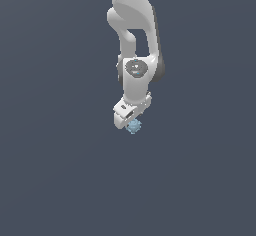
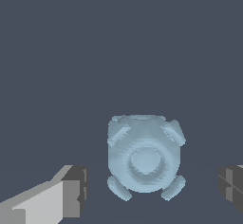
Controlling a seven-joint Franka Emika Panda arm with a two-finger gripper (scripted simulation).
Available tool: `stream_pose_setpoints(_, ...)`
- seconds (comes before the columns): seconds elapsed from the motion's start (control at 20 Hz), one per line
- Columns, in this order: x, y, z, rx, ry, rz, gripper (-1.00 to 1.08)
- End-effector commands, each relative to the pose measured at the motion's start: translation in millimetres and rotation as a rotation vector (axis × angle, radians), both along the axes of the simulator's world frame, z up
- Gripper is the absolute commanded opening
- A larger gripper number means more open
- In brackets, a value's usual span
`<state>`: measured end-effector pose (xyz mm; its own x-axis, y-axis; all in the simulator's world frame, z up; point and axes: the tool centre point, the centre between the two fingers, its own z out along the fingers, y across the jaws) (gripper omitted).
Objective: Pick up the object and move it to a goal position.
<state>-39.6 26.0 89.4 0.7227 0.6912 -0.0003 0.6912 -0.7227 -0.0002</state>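
Observation:
The object (image 2: 144, 155) is a pale blue, bumpy, roundish lump with small knobs at its corners and a ring on its face. In the wrist view it lies between the two grey-tipped fingers (image 2: 72, 193), with a clear gap on each side. My gripper (image 2: 153, 190) is open and touches nothing. In the exterior view the white arm points down, and the gripper (image 1: 130, 122) is just over the object (image 1: 133, 127), which peeks out below the fingers.
A plain dark grey floor (image 1: 60, 180) fills both views around the arm. No other object or edge shows.

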Motion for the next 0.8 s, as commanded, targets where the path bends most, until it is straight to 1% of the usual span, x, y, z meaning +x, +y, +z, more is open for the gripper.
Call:
stream_pose_setpoints(0.0,-0.1,-0.2,-2.6,0.000,0.000,0.000,1.00)
stream_pose_setpoints(0.5,-1.3,0.1,-43.2,0.000,0.000,0.005,1.00)
stream_pose_setpoints(0.75,-0.5,0.1,-50.0,0.000,0.000,0.005,1.00)
